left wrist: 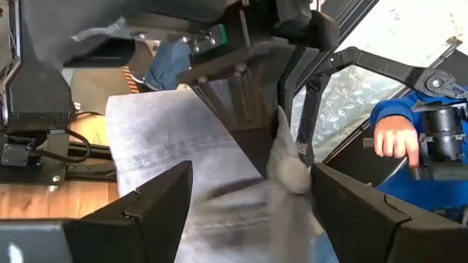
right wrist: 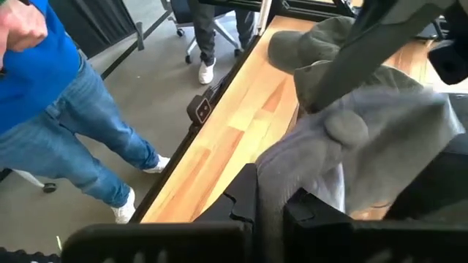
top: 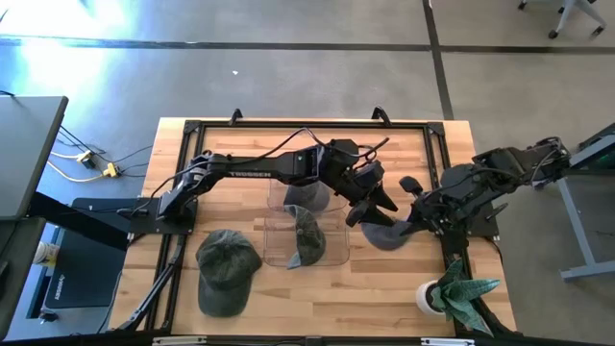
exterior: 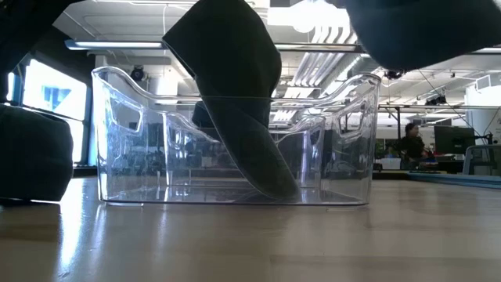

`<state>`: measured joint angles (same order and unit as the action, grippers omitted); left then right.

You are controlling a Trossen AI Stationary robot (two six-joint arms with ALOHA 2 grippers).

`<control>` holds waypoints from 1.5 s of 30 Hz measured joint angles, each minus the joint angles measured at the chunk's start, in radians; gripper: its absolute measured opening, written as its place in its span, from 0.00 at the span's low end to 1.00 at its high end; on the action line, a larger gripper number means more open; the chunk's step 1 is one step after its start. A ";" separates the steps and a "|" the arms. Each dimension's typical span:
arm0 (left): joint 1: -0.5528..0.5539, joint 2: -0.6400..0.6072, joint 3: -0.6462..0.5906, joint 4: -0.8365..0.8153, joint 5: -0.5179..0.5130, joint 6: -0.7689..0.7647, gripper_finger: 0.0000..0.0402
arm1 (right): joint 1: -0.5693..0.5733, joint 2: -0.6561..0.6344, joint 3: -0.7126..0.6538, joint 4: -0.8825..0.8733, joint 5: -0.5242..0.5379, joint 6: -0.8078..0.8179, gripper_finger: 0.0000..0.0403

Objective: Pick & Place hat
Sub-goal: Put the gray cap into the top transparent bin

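A grey hat (top: pixel 384 235) hangs above the table's right part, right of a clear bin (top: pixel 279 252). My right gripper (right wrist: pixel 274 197) is shut on it. My left gripper (left wrist: pixel 252 197) stands open beside it, level, with the hat's grey cloth (left wrist: pixel 183 146) between its spread fingers. The hat's top button (right wrist: pixel 347 128) faces up. A dark hat (exterior: pixel 243 117) leans inside the bin with its lower edge on the bin's floor. A green hat (top: pixel 228 269) lies on the table left of the bin. My left gripper has the grey hat's cloth between its open fingers; whether a finger touches it I cannot tell. My right gripper pinches a fold of the grey hat's cloth (right wrist: pixel 281 172) between its two fingers, slanting down from the table's right side. The hat is lifted clear of the table and sags beyond the fingers.
A potted plant (top: pixel 456 293) stands at the near right corner. A black frame (top: pixel 437 144) runs along the table's far and right edges. A person in blue (right wrist: pixel 44 109) stands beside the table. Bare wood lies in front of the bin.
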<state>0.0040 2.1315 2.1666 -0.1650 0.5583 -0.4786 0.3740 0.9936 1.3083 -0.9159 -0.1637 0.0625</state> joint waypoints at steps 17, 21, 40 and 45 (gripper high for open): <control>-0.019 0.070 0.003 0.022 0.123 -0.079 0.65 | 0.000 0.000 0.000 -0.001 0.008 0.006 0.03; -0.018 0.081 -0.004 0.067 0.133 -0.083 0.57 | 0.000 0.000 0.000 -0.003 0.008 0.007 0.01; -0.043 0.071 -0.001 0.152 0.130 -0.076 0.02 | -0.001 -0.006 0.001 -0.054 0.047 0.139 0.09; -0.037 0.038 -0.002 0.052 0.063 -0.111 0.01 | -0.001 -0.057 0.001 -0.145 0.092 0.271 0.28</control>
<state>-0.0333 2.1691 2.1651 -0.1130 0.6217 -0.5893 0.3733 0.9365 1.3094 -1.0608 -0.0713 0.3340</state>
